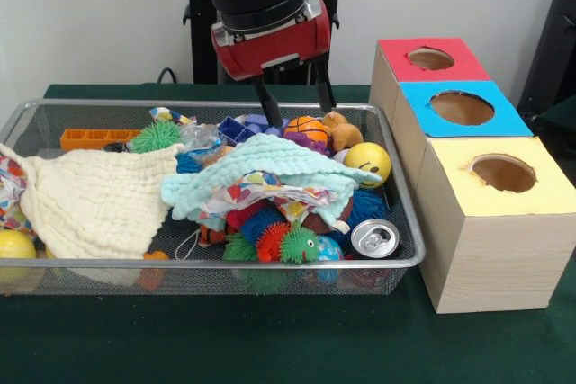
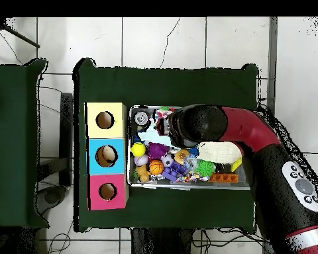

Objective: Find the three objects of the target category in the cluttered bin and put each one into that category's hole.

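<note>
The wire mesh bin (image 1: 207, 264) is full of clutter; in the overhead view (image 2: 188, 186) my arm covers its middle. One polka-dot bag (image 1: 261, 193) lies crumpled under the mint-green cloth (image 1: 270, 164). Another bag (image 1: 11, 179) shows at the bin's left edge beside the cream cloth (image 1: 99, 200). A third dotted scrap (image 1: 171, 116) peeks out at the back. My gripper (image 1: 299, 112) is open and empty, hanging over the mint-green cloth in the bin's front half. The yellow-topped hole (image 1: 502, 172) is on the nearest box, right of the bin, and also shows in the overhead view (image 2: 105, 120).
The blue-topped hole (image 1: 462, 108) and the red-topped hole (image 1: 430, 58) are behind the yellow one. The bin also holds a drinks can (image 1: 374, 238), a yellow smiley ball (image 1: 367, 162), a basketball toy (image 1: 306, 128), spiky balls (image 1: 286, 242) and an orange block (image 1: 94, 138).
</note>
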Controlling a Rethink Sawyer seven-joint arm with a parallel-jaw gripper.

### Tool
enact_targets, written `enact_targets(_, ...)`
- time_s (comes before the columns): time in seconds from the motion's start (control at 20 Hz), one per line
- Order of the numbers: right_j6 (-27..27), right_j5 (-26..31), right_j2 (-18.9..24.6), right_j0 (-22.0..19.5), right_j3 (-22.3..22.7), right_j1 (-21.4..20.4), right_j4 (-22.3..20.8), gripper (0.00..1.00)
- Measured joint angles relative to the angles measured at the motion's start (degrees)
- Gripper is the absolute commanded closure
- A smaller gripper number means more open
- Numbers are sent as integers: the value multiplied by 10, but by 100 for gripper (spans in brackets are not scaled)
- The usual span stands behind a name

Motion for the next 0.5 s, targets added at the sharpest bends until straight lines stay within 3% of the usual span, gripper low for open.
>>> enact_targets(0.5, 0, -6, -4, 27, 8, -21, -1, 0)
